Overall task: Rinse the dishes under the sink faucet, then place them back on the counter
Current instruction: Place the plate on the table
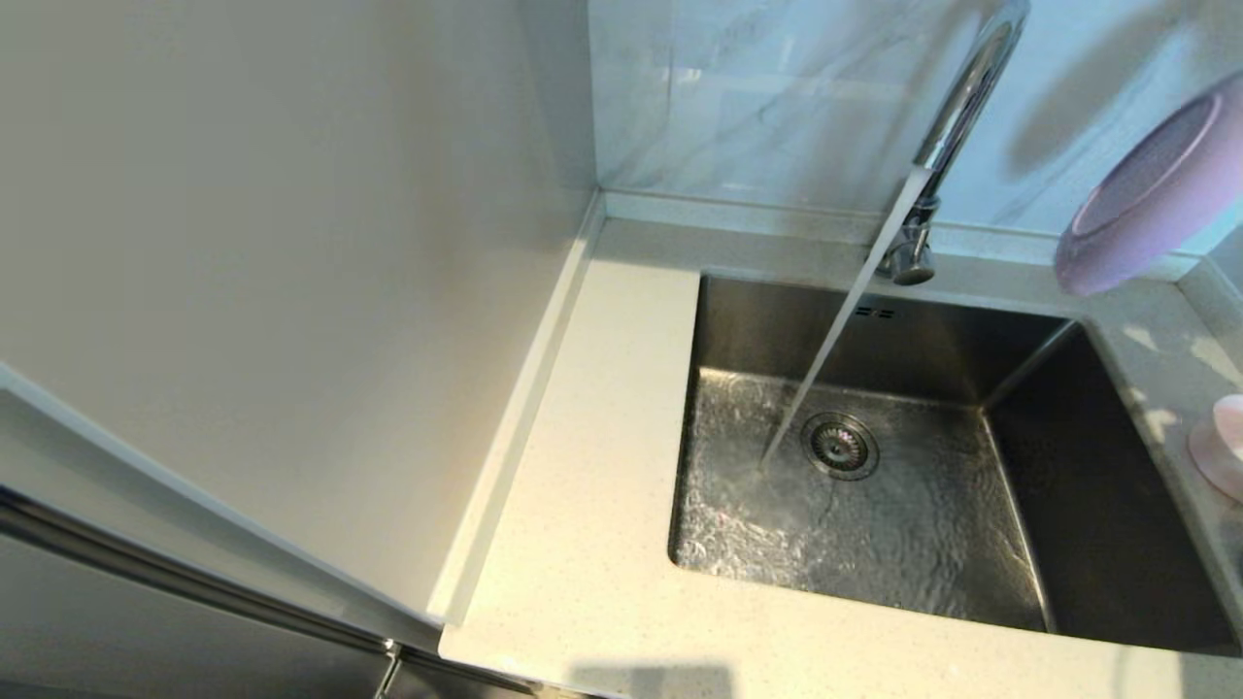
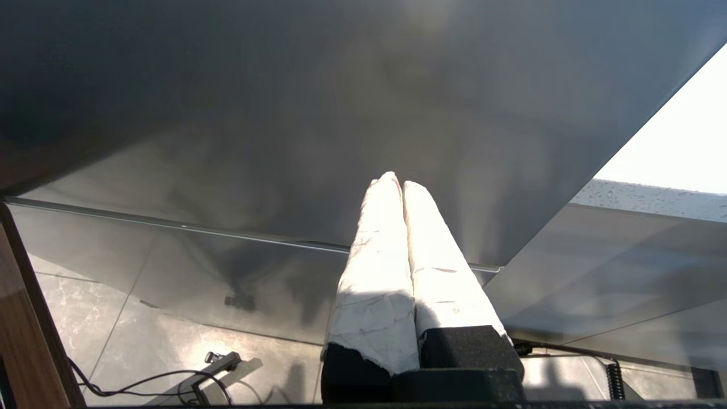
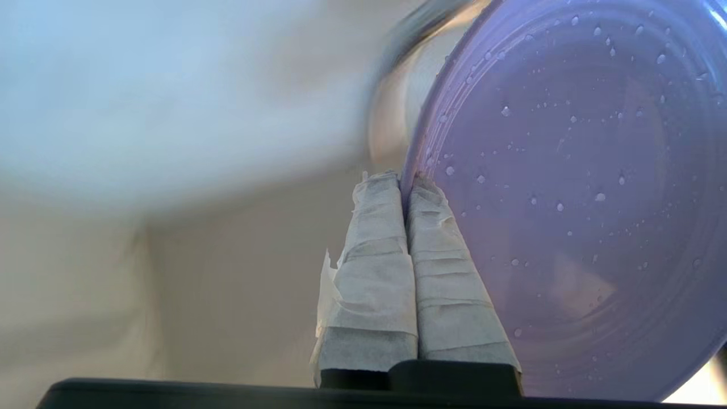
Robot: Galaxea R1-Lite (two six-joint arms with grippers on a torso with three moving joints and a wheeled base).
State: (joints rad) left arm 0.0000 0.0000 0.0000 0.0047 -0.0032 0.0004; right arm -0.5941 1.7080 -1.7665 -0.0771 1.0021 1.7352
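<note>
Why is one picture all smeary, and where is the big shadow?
Right wrist view: the background behind the right gripper is smeared, while the droplet-covered lavender plate stays sharp. Head view: the plate throws a dark shadow on the wall behind the faucet. Left wrist view: sunlight glares on the left gripper.

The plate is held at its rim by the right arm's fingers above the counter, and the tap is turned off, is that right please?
Not quite: the tap is running, its stream pouring into the sink in the head view. The rest stands: the right fingers pinch the plate by its rim.
</note>
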